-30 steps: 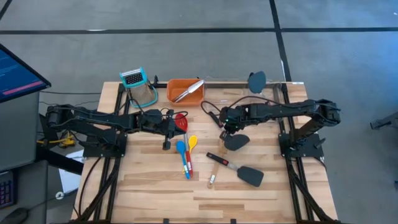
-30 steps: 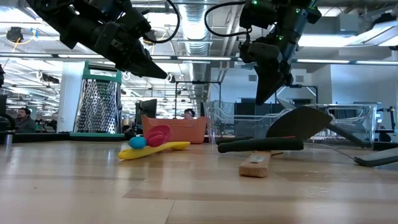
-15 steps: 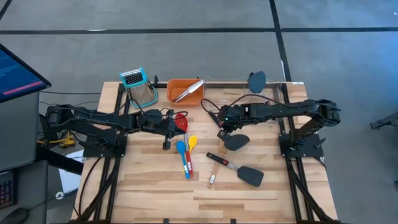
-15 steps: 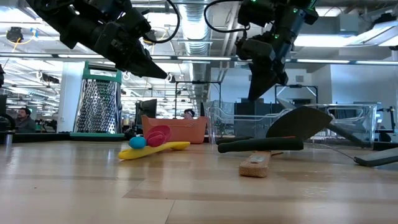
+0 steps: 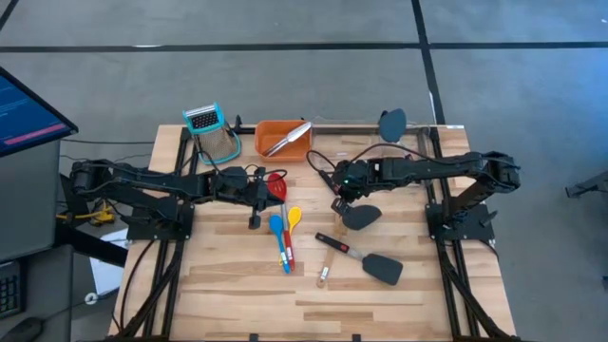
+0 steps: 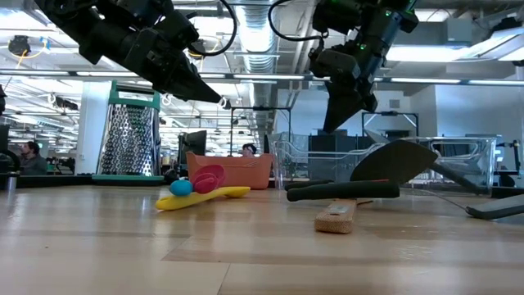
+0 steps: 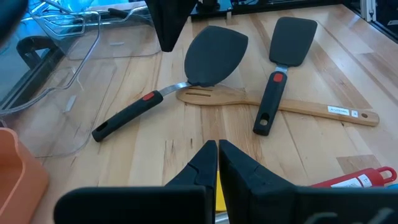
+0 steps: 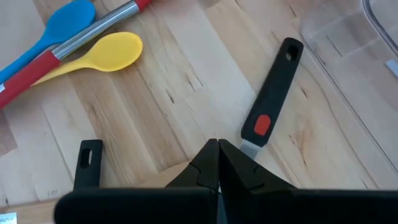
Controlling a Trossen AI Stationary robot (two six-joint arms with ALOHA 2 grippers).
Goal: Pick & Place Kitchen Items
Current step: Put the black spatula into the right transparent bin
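Note:
Both grippers hang shut above the table, holding nothing. My left gripper (image 5: 262, 194) (image 7: 217, 146) is over the red spoon (image 5: 276, 182), which lies with the blue spoon (image 5: 276, 228) and yellow spoon (image 5: 294, 218). My right gripper (image 5: 339, 201) (image 8: 217, 146) hovers above the handle (image 8: 267, 106) of a black spatula (image 5: 361, 217), whose blade rests tilted on the head of the wooden spatula (image 7: 273, 102). A second black spatula (image 5: 380, 267) lies across the wooden one. Silver tongs (image 5: 287, 139) lie in the orange tray (image 5: 266, 128).
A metal grater (image 5: 214, 128) stands at the far left beside the tray. A clear plastic bin (image 5: 370, 142) with a dark utensil (image 5: 392, 123) sits at the far right. Bare wood lies along the near edge (image 5: 313, 313).
My right gripper has tipped a little, and its shut fingertips have swung slightly toward the table's left, still above the spatula handle. No utensil has moved.

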